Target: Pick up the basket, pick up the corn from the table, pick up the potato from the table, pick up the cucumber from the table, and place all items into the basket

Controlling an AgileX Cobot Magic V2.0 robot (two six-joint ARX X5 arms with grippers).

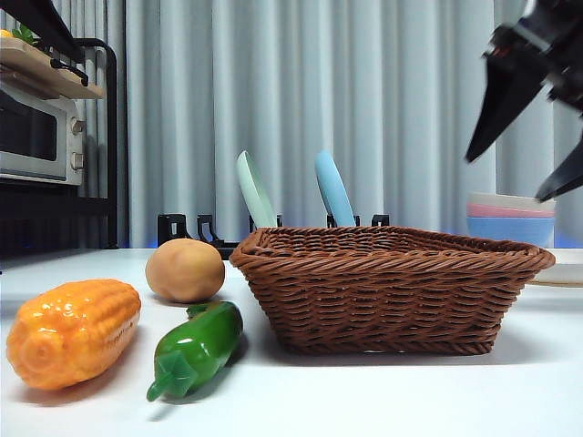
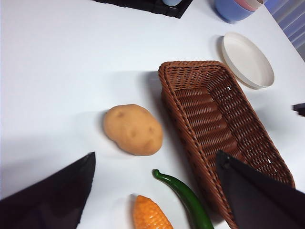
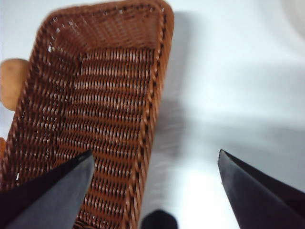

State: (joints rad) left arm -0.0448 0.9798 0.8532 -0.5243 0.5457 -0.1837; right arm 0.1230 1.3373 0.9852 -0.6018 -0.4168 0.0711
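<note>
The brown wicker basket [image 1: 392,291] stands empty on the white table [image 1: 364,401], right of centre. The potato [image 1: 185,269], the green cucumber [image 1: 196,348] and the orange corn [image 1: 73,332] lie to its left. My right gripper [image 1: 504,179] is open and empty, high above the basket's right end. In the right wrist view it [image 3: 156,152] straddles the basket's rim [image 3: 152,95]. My left gripper [image 2: 155,157] is open and empty, high over the potato [image 2: 133,130], cucumber [image 2: 186,200] and corn [image 2: 150,214], and shows as a black tip [image 1: 41,23] in the front view's top left corner.
Stacked pastel bowls [image 1: 510,218] and a white plate [image 2: 248,59] stand behind and right of the basket. A black rack with two pastel utensils [image 1: 255,191] is at the back. A toaster oven on a shelf [image 1: 36,137] stands at far left.
</note>
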